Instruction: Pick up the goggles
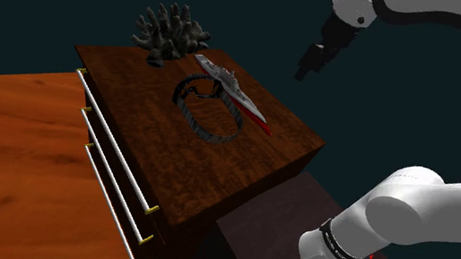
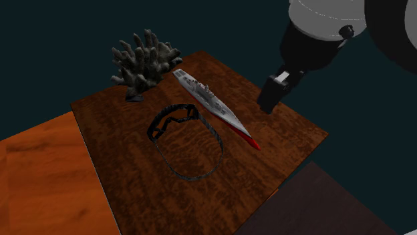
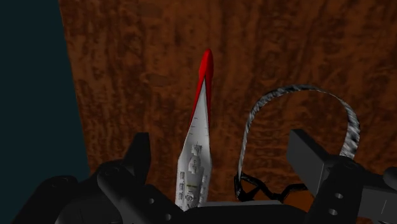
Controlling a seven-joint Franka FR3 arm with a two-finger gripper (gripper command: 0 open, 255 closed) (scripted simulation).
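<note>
At the shoulder view's left stands a wooden chest of drawers (image 1: 214,178). On the far left of its top sits a spiky grey thing like a coral (image 1: 170,34). Next to the right come the goggles (image 1: 208,111), lying flat near the middle of the top. Their dark strap (image 1: 212,137) is spread out in a loop (it looks thin and floppy). Just beside them on the right lies a grey toy ship (image 1: 235,96) with a red underside. Furthest right, the black gripper (image 1: 312,64) hangs high in the air, well apart from the goggles. In the wrist view its two fingers (image 3: 139,159) stand wide apart and hold nothing, and the ship lies between them, not the goggles. So the arm looks to be at the reaching step. Next it likely needs to move toward the shoulder view's left until it is over the goggles. Then it should go down and close on the rim or strap without bumping the ship.
</note>
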